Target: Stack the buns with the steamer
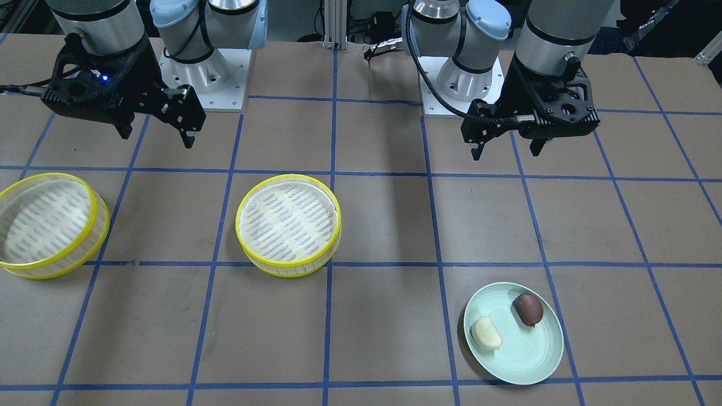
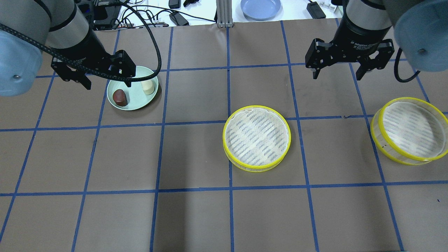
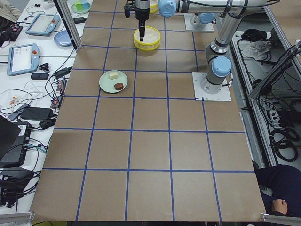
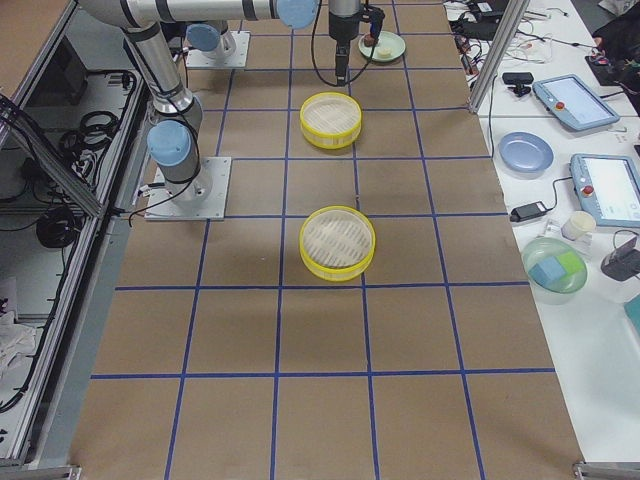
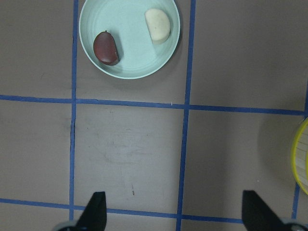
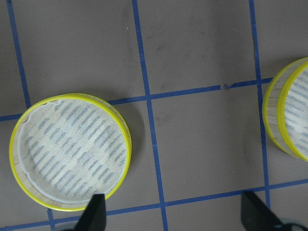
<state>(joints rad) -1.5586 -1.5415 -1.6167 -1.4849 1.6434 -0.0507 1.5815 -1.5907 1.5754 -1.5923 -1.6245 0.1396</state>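
My open left hand [image 5: 172,199] is nearest: brown bun [image 5: 107,48] at 11 o'clock, white bun [image 5: 158,25] at 12. Right hand [image 2: 337,76] open too.

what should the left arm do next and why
Probably bring the open left gripper onto the cream-white oblong bun on the pale green plate: it and the dark reddish-brown bun lie ungripped, and the central yellow-rimmed steamer tier is empty.

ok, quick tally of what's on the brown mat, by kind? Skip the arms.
Steamer tiers: 2, the middle tier and the outer tier, both empty
Buns: 2, the cream-white bun and the reddish-brown bun, both on the plate
Plates: 1, the pale green plate
Total: 5
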